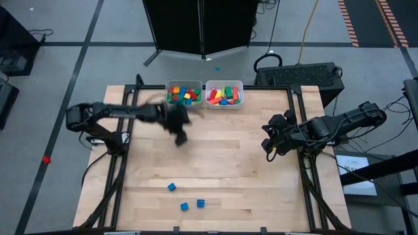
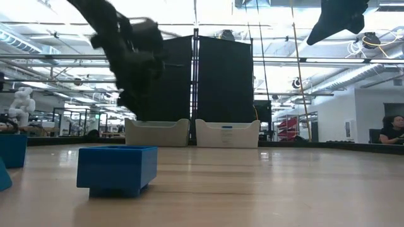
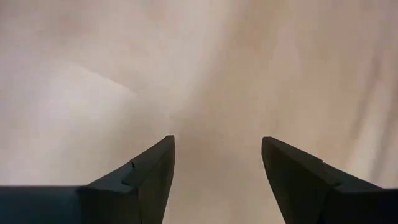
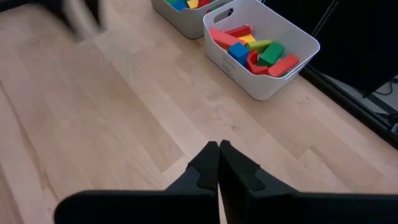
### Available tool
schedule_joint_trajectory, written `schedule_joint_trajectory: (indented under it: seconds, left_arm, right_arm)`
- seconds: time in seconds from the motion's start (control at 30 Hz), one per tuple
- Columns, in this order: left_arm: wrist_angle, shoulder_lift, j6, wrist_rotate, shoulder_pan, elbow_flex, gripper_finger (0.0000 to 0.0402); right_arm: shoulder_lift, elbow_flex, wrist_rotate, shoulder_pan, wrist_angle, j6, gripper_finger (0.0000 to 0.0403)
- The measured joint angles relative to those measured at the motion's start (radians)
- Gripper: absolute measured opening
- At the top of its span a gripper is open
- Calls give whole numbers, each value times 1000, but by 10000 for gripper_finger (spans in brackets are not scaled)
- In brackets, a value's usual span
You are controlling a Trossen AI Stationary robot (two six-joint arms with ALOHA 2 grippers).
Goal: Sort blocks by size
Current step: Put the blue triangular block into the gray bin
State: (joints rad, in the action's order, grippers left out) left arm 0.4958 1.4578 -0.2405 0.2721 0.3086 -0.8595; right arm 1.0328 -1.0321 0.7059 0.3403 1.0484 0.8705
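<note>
Three small blue cubes lie on the table near its near edge: one point(image 1: 171, 187), one point(image 1: 185, 206) and one point(image 1: 200, 203); one shows large in the low view point(image 2: 117, 169). Two pale bins stand at the far edge: the left bin point(image 1: 183, 94) holds small coloured cubes, the right bin point(image 1: 225, 94) holds longer bars point(image 4: 258, 53). My left gripper point(image 1: 179, 132) is open and empty above the table, a little nearer than the left bin; its wrist view point(image 3: 217, 155) shows only bare wood between the fingers. My right gripper point(image 4: 219, 149) is shut and empty at the table's right side point(image 1: 269, 145).
Open wooden tabletop point(image 1: 222, 163) lies between the bins and the three blue cubes. Black frame rails run along the table's left and right edges. A dark case point(image 1: 297, 75) sits beyond the far right corner. A person sits far off in the room point(image 2: 391, 129).
</note>
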Motion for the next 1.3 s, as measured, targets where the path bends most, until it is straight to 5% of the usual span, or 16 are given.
schedule_joint_trajectory:
  seconds: [0.17,0.37,0.53,0.8,1.3]
  left_arm:
    - [-58,0,-209,-98,-386,1,241]
    - [-103,-1,-726,-481,-783,1,241]
    - [-34,9,-1096,-718,-998,1,241]
    - [-7,109,-1270,-804,-1119,0,241]
    - [40,340,-1294,-788,-1132,-27,242]
  right_arm:
    - [0,0,-2,0,1,-13,0]
    - [0,0,-5,0,1,-41,0]
    - [0,0,-5,0,1,-55,0]
    - [0,0,-4,0,-2,-67,0]
    - [0,0,-5,0,-5,-40,0]
